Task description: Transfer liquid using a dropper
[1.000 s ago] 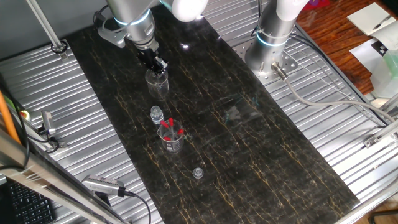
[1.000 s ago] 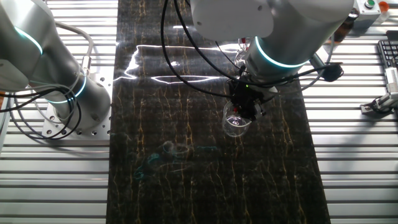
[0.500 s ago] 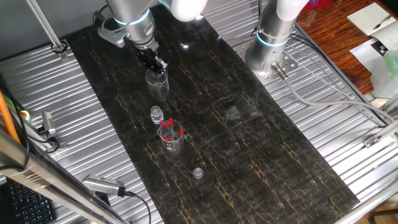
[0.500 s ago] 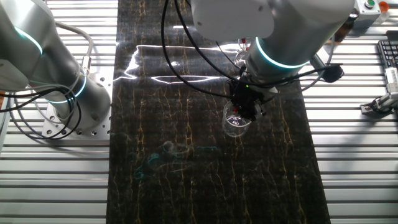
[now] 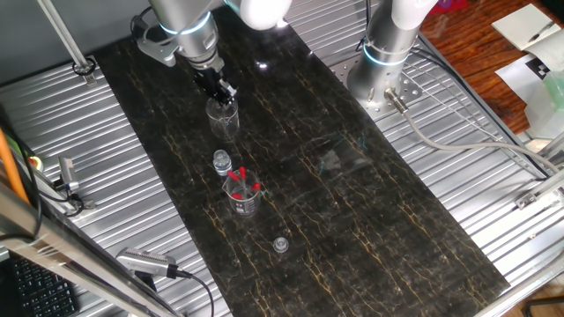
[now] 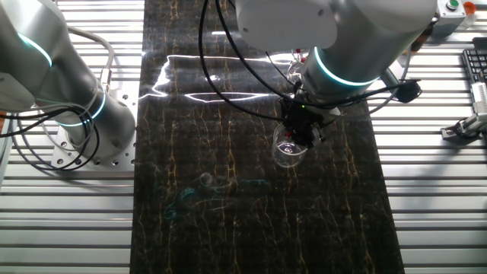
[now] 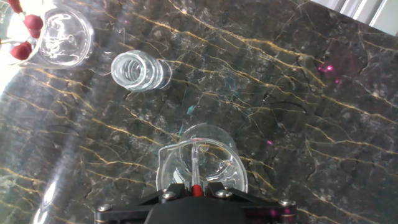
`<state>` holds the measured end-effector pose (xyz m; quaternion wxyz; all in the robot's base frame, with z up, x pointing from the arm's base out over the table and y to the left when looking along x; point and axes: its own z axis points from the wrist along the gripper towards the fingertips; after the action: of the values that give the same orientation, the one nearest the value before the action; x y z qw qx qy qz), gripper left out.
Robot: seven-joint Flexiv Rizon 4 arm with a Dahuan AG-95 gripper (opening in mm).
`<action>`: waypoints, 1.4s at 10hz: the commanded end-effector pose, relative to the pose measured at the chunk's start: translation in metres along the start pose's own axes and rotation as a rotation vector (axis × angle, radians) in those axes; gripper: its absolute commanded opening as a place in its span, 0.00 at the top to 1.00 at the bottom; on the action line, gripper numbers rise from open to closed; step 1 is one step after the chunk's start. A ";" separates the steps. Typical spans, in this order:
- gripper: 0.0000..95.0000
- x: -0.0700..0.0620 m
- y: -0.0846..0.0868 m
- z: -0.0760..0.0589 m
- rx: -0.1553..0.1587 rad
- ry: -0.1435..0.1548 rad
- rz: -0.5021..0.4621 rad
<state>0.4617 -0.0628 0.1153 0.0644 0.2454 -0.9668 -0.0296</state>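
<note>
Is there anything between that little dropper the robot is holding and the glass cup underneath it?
Nothing visible. In the hand view the dropper, held in the gripper, already points straight down into the open cup. The small vial and the cup of spare droppers stand off to the side.

Bright, even overhead light; white glare streaks the dark tabletop (image 6: 228, 152) near the far arm base. Hand view sharp, corners slightly bent.

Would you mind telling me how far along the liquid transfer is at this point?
One dropper is already picked: the end effector holds it with its tip down inside the clear beaker. Whether it is drawing or releasing liquid cannot be told. The other droppers stand in their cup; the open vial beside it is untouched.
</note>
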 end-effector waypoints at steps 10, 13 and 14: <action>1.00 -0.003 -0.001 0.006 0.004 0.000 -0.004; 1.00 -0.003 -0.002 0.005 0.006 0.003 -0.010; 1.00 -0.003 -0.002 0.006 0.006 0.002 -0.010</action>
<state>0.4633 -0.0632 0.1097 0.0648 0.2509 -0.9655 -0.0264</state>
